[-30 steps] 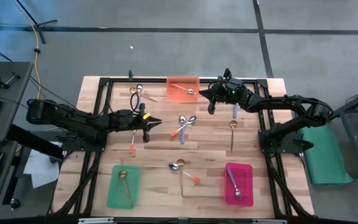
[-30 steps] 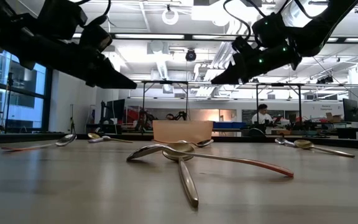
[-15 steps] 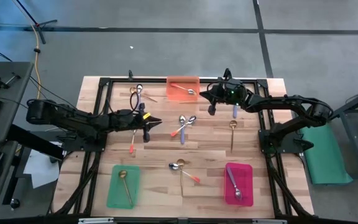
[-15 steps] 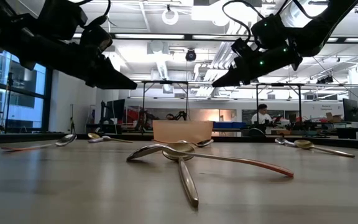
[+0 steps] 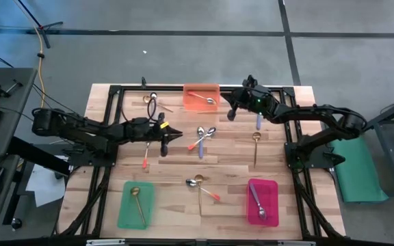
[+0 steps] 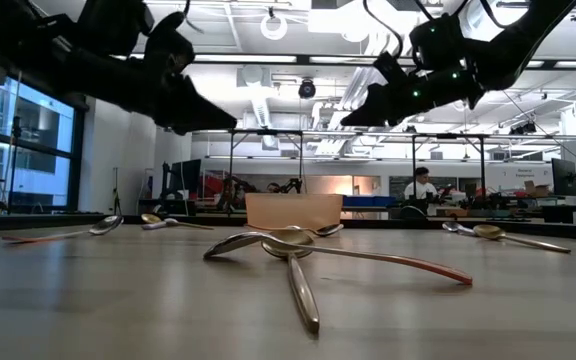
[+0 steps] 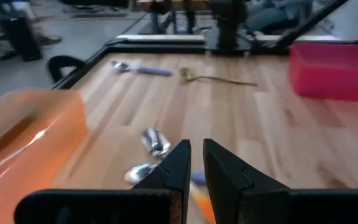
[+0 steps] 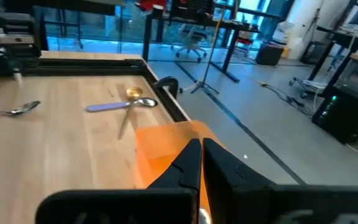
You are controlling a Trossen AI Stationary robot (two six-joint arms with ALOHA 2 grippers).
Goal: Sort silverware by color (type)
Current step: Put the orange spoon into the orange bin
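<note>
Left gripper (image 5: 172, 134), high view: over the table's (image 5: 176, 171) left-centre boards, bare wood around it, orange-handled spoon (image 5: 146, 158) just beside. Right gripper (image 5: 228, 113) hangs by the orange tray's (image 5: 191, 104) right edge, near the far rail.

Count: three trays, one spoon in each; orange at the far edge, green tray (image 5: 124, 208) and pink tray (image 5: 271, 188) at the near edge. Loose: centre pair (image 5: 204, 137), 2; gold spoon (image 5: 256, 147), 1; purple-handled spoon (image 5: 258, 121), 1; near cluster (image 5: 200, 184), at least 2; far-left cluster (image 5: 152, 102), number cannot tell.

Low view: both grippers are well above the tabletop, open air between them. A person (image 6: 423, 185) stands far behind.

Left wrist view: fingers narrow, a thin slit, nothing held; two spoon bowls (image 7: 156, 142) lie just ahead.

Right wrist view: fingers almost touching, empty, above the orange tray; a lone silver spoon (image 8: 11, 111) lies off on the boards.
</note>
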